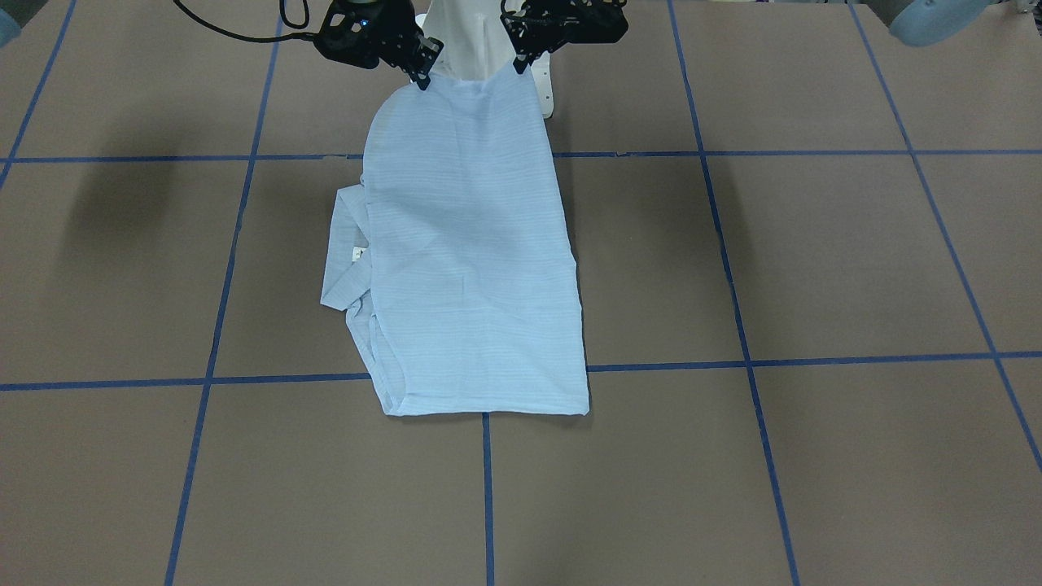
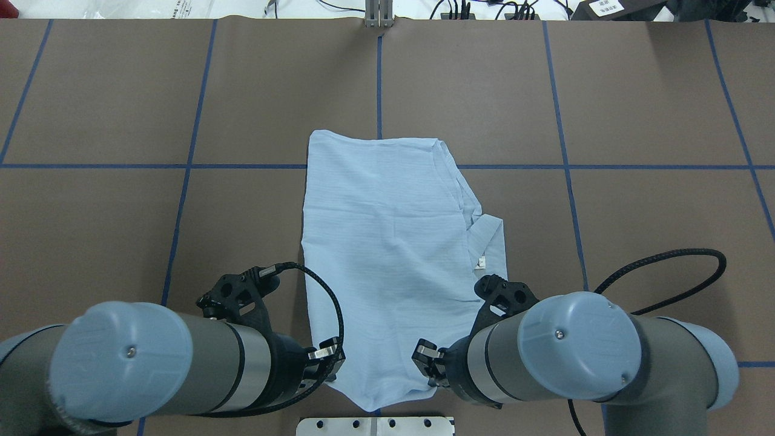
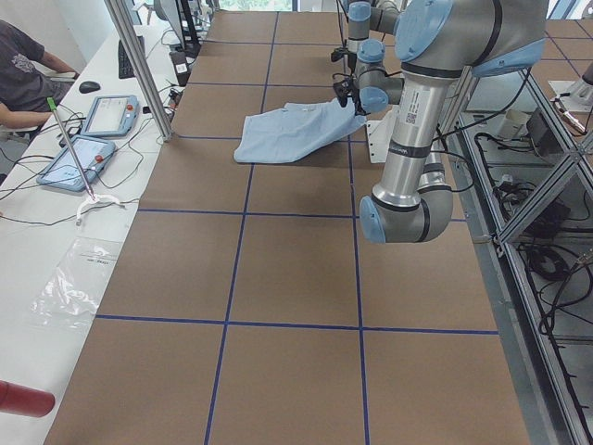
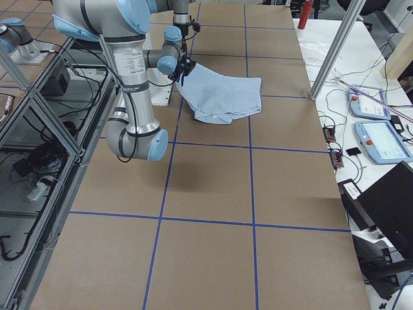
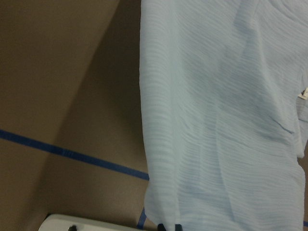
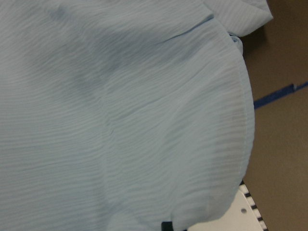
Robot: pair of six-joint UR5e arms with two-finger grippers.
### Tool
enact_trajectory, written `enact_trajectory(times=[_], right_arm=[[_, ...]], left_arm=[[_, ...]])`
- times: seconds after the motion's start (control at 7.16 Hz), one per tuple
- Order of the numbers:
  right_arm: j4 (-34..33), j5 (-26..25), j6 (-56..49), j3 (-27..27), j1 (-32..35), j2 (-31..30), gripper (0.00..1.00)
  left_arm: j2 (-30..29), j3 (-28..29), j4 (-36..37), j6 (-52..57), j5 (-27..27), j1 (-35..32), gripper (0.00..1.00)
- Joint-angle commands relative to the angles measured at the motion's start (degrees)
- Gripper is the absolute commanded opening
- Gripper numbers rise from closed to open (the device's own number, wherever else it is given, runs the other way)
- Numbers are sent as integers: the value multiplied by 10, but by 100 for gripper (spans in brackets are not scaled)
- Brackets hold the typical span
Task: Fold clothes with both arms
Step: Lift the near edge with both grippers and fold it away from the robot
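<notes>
In the front-facing view, the shirt (image 1: pixel 472 244) lies lengthwise on the brown table (image 1: pixel 814 260). Its hem farthest from the robot sits just past a blue tape line (image 1: pixel 814 359), and the edge nearest the robot is raised off the surface. The left gripper (image 1: pixel 518 67) is clamped on one raised corner and the right gripper (image 1: pixel 423 80) on the other. A folded flap with a small white tag (image 1: pixel 356 254) sticks out on the robot's right side.

From overhead, the two arms' blue joint caps sit behind both grippers. The cloth between the grippers sags toward the white pedestal plate (image 2: pixel 375 426).

Both side views show the shirt sloping up from the table to the grippers beside the pedestal.

In the left wrist view, striped fabric fills the right half above the brown table and tape. In the right wrist view, the fabric covers nearly everything, with a dark fingertip at the bottom edge.
</notes>
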Motion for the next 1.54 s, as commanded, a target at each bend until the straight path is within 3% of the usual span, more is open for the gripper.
enact_trajectory(times=[0.0,0.28,0.56,0.84,1.12,1.4], right_arm=[[1,57,2,30,0,-5,0],[1,52,-4,-5,34,1,0],[1,49,-23,-23,105,15,0],[1,48,-53,-75,153,55,0],[2,26,-120,-113,171,78,0],[3,18,-138,-169,203,119,0]], left_arm=[[1,-55,51,-22,-8,19,0],[4,-33,53,-17,-8,5,0],[-3,8,50,1,-10,-61,0],[-16,27,45,42,-21,-126,0],[-51,98,24,96,-67,-206,0],[-52,177,-61,100,-67,-237,0]])
